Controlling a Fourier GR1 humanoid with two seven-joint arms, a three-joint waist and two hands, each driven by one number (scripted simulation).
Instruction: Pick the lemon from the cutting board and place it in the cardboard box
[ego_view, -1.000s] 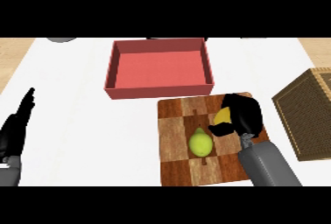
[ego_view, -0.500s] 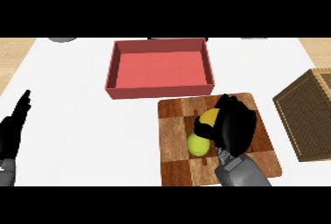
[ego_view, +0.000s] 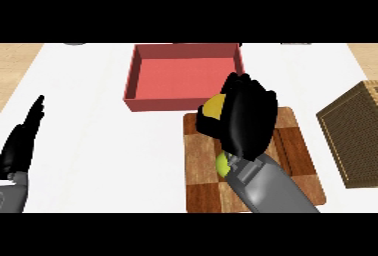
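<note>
The lemon (ego_view: 220, 163) is in my right hand, above the wooden cutting board (ego_view: 295, 150). Only a yellow-green sliver of a green pear shows at the left of my right wrist. My right hand (ego_view: 247, 120) hovers over the board's far half with its fingers stretched toward the box, curled round the lemon. A yellow-orange patch (ego_view: 214, 106) shows at the hand's left edge; it is the lemon. The red open box (ego_view: 130, 85) stands just beyond the board and holds nothing. My left hand (ego_view: 22, 142) rests open at the left edge, fingers up.
A brown woven block (ego_view: 356, 132) stands at the right edge, close to the board. White counter lies between the left hand and the board. Small dark items (ego_view: 74, 44) sit at the far edge.
My right hand has slid left and forward over the board, toward the box, and now covers most of the green pear. The lemon has moved with the hand. The left hand has barely shifted.
</note>
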